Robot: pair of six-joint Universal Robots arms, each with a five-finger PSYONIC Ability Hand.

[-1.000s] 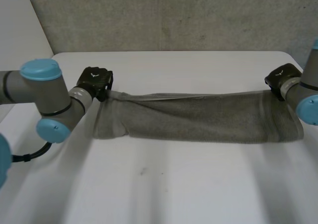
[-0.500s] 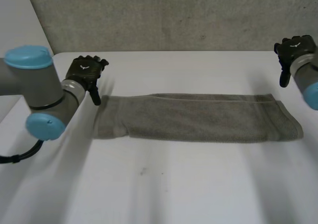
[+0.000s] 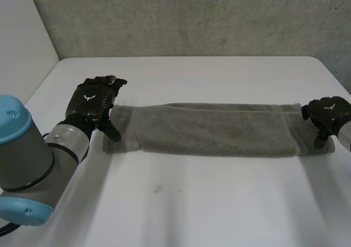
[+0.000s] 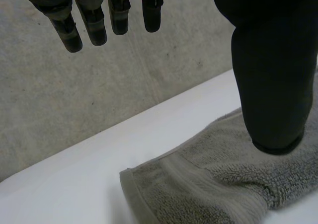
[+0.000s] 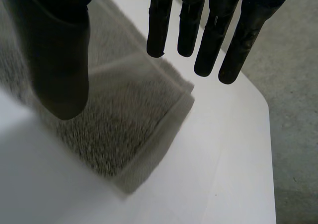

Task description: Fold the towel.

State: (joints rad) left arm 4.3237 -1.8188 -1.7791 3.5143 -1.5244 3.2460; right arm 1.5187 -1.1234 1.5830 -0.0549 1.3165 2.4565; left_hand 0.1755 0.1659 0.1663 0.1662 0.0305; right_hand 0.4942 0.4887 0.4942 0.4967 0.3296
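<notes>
I can read no words, numbers or labels from my station. The only signs I see are a small white emblem (image 3: 88, 98) on the back of the left hand (image 3: 96, 107) and a matching emblem (image 3: 329, 107) on the back of the right hand (image 3: 323, 115). Both are too small for me to tell whether they are letters or a brand.
</notes>
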